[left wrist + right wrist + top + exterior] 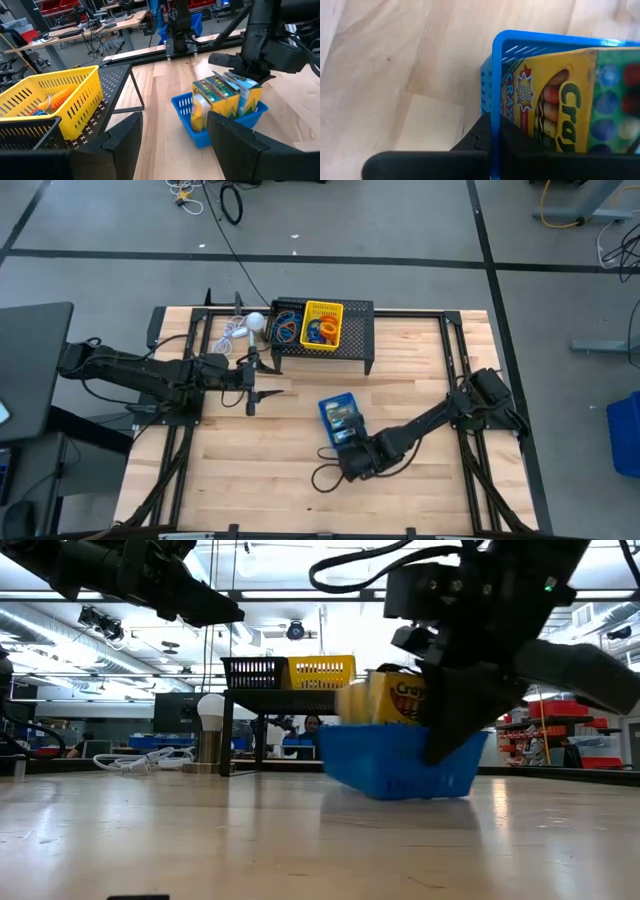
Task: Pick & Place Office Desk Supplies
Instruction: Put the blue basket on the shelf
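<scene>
Two arms over the wooden table (420, 380): right gripper (352, 460) pinches the blue tray's (400, 762) rim, crayon boxes (220, 95) upright inside, mid-table. Left gripper (250, 380) hangs open beside the black stand (355, 330) bearing the yellow tray (322, 323).

Blue mesh tray (337, 420) mid-surface, tilted, packed with upright crayon boxes (223, 95); yellow tray (323, 325) and black tray (285, 326) far, holding rubber-band loops (322, 332).

Brightness: the scene is evenly and brightly lit.
Source: ceiling strip lights (330, 605) are seen in the low view.
Glare: pale sheen is thrown across the table (300, 840).
Blur: the crayon boxes (390, 698) are smeared; the blue tray (496, 75) is softened close up.
</scene>
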